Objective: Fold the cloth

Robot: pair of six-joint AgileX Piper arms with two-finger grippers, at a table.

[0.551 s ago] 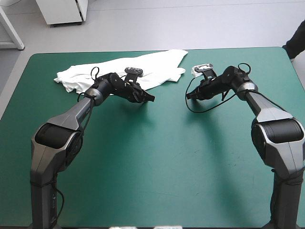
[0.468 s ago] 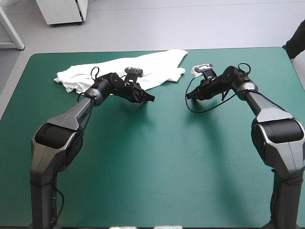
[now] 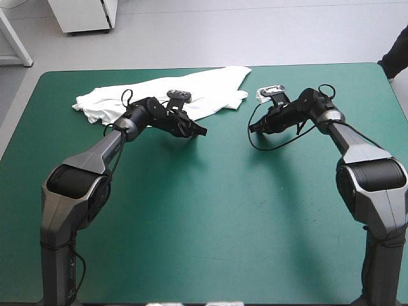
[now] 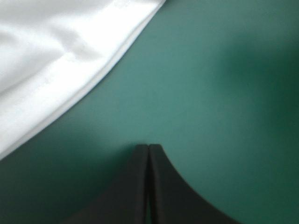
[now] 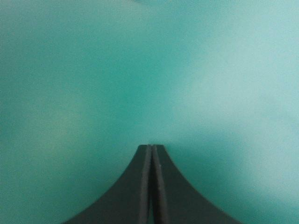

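Observation:
The white T-shirt (image 3: 172, 91) lies loosely spread along the far part of the teal-green table (image 3: 210, 210), from far left toward the far middle. My left gripper (image 3: 201, 132) is shut and empty, low over the cover just in front of the shirt's near hem. In the left wrist view the T-shirt (image 4: 51, 60) shows as a white field beside my left gripper (image 4: 148, 147), its hem running diagonally, apart from the fingers. My right gripper (image 3: 252, 127) is shut and empty, right of the shirt's sleeve. The right wrist view holds only bare cover ahead of my right gripper (image 5: 151, 147).
A dark sleeve of a person (image 3: 396, 54) shows past the table's far right corner. Bare teal-green cover fills the middle and near part of the table between the two arms.

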